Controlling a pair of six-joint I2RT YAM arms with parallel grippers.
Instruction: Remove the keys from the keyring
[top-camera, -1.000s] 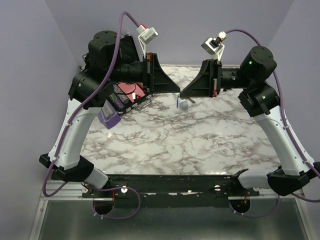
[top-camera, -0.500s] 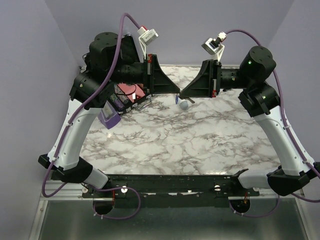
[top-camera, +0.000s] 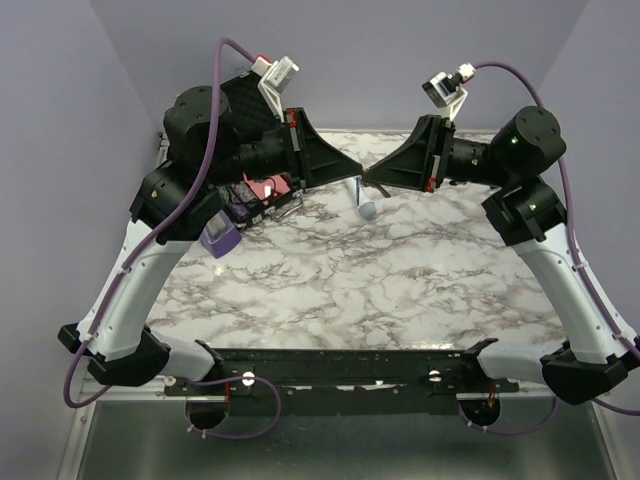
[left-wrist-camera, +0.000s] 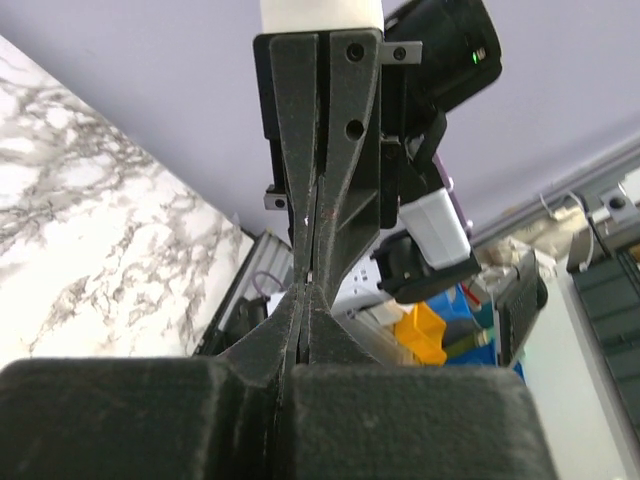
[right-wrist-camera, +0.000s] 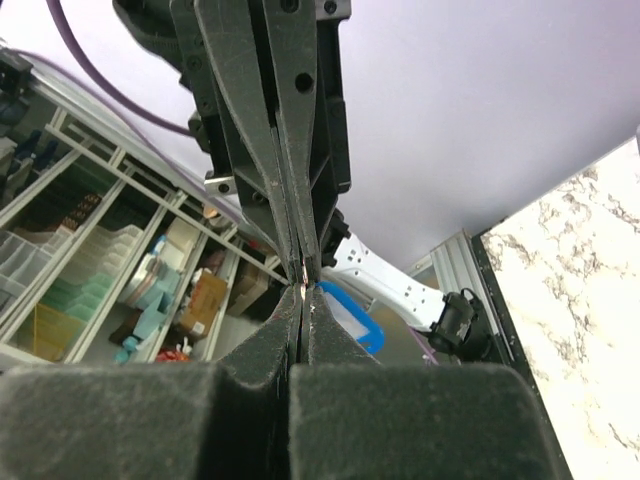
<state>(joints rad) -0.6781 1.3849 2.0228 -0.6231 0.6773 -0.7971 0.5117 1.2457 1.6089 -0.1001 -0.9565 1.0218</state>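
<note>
My left gripper (top-camera: 358, 178) and right gripper (top-camera: 368, 179) meet tip to tip above the far middle of the marble table (top-camera: 380, 290), both shut. A small silver-grey key with a bit of blue (top-camera: 359, 191) hangs just under the meeting point. In the right wrist view the blue keyring (right-wrist-camera: 352, 318) sticks out beside my right fingertips (right-wrist-camera: 318, 305), and a metal glint shows where the tips touch. In the left wrist view my left fingers (left-wrist-camera: 300, 310) are pressed together against the right gripper's fingers. The frames do not clearly show which part each jaw pinches.
A grey ball (top-camera: 368, 210) lies on the table just below the grippers. A purple metronome (top-camera: 218, 237), dark boxes (top-camera: 240, 208) and a pink-red item (top-camera: 262, 187) sit at the back left under the left arm. Purple walls close in the sides.
Both arms have turned a little, with the tips still together. The hanging key and ring are still at the fingertips.
</note>
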